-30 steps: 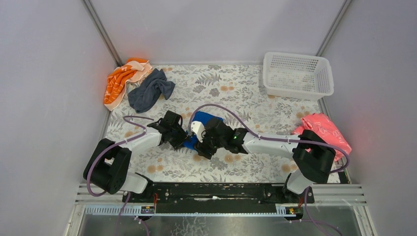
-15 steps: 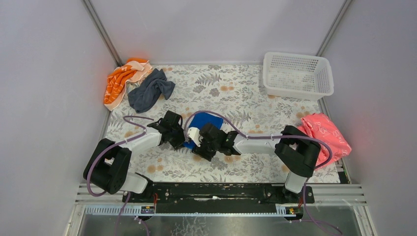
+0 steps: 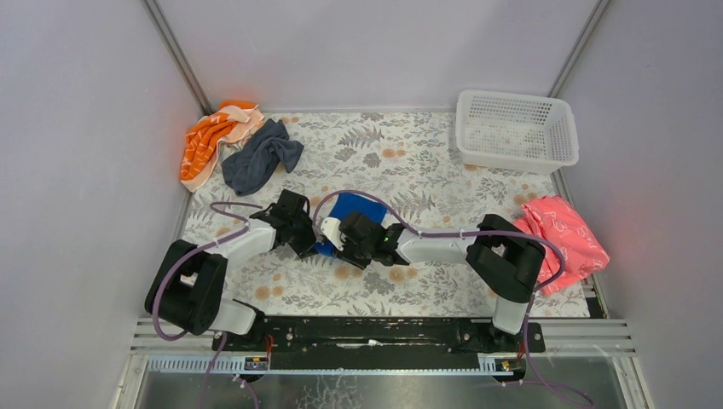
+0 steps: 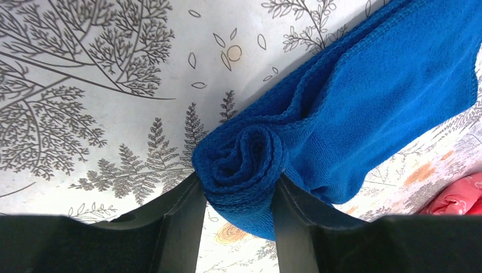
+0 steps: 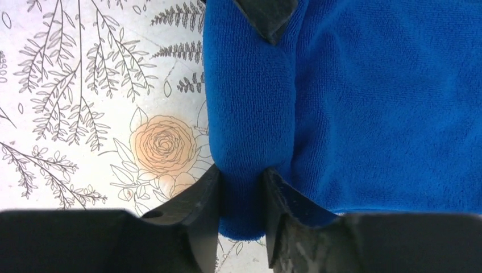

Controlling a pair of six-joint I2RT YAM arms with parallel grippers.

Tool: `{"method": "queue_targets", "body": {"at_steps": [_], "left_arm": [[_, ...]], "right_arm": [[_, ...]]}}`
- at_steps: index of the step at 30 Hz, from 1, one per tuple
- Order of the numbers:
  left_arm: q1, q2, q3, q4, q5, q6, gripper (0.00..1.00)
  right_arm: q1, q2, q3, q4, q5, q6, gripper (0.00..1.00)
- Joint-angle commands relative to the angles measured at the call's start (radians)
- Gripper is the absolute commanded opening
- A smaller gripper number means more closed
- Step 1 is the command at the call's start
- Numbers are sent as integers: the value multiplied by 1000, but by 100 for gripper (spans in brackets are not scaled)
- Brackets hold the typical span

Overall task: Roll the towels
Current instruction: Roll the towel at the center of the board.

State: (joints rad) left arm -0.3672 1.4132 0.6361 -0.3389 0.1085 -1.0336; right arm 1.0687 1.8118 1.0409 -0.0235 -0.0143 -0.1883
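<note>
- Left wrist view: grips the rolled end of the plain bright blue cloth towel in the left jaws, mid floral-printed surface.
- Pinches the same roll in the right jaws; flat tail not yet rolled.
- Could loosen or skew under uneven pull or early release.

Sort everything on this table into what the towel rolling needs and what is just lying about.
Job: blue towel, part-rolled, pinched by the left end effector and right end effector.
Lying about: grey towel, crumpled, far left; orange striped cloth; pink cloth; white basket.
</note>
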Motion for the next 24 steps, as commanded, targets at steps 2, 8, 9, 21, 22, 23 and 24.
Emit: {"method": "queue_targets", "body": {"at_steps": [2, 8, 9, 21, 22, 23, 24], "left_arm": [[49, 2, -53, -69, -81, 65, 43], [62, -97, -49, -115, -97, 68, 49], [63, -122, -47, -123, -102, 67, 51], [60, -310, -62, -167, -48, 47, 72], [57, -308, -65, -160, -40, 44, 72], [53, -305, -67, -152, -34, 41, 72], [50, -299, -67, -142, -29, 38, 72]], "right_arm": [[-2, 61, 27, -150, -133, 39, 20], [-63, 59, 74, -120, -455, 145, 0], [-86, 60, 74, -102, -512, 171, 0], [-306, 192, 6, 188, -945, 583, 0], [-312, 207, 11, 179, -951, 588, 0], [-318, 222, 14, 174, -957, 595, 0], [-323, 234, 18, 167, -962, 602, 0]]}}
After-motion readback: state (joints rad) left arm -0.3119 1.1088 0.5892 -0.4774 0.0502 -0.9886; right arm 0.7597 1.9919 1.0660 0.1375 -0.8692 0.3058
